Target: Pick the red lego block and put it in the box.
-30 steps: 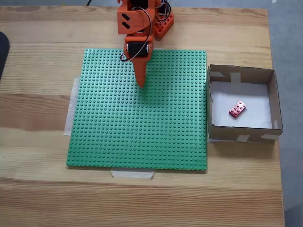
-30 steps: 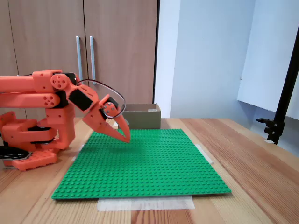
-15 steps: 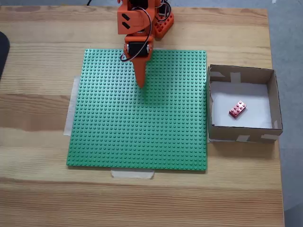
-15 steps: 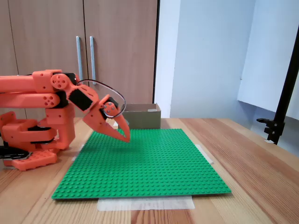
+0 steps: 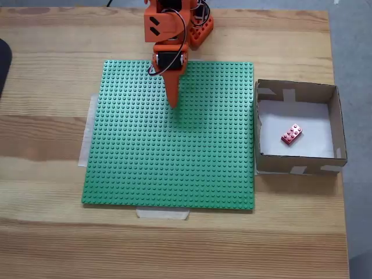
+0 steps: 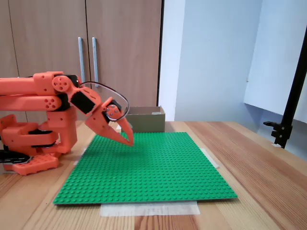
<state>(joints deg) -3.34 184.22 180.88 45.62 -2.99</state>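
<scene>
The red lego block [image 5: 291,133] lies inside the box [image 5: 338,119], its long axis slanting up to the right in the top-down fixed view, well to the right of the gripper [image 5: 172,104], whose fingers are pressed together and empty over the green baseplate [image 5: 174,168]

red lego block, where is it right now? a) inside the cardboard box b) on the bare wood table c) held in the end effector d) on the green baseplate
a: in a fixed view from above, the red lego block lies on the white bottom of the box, away from the end effector over the green baseplate.
</scene>
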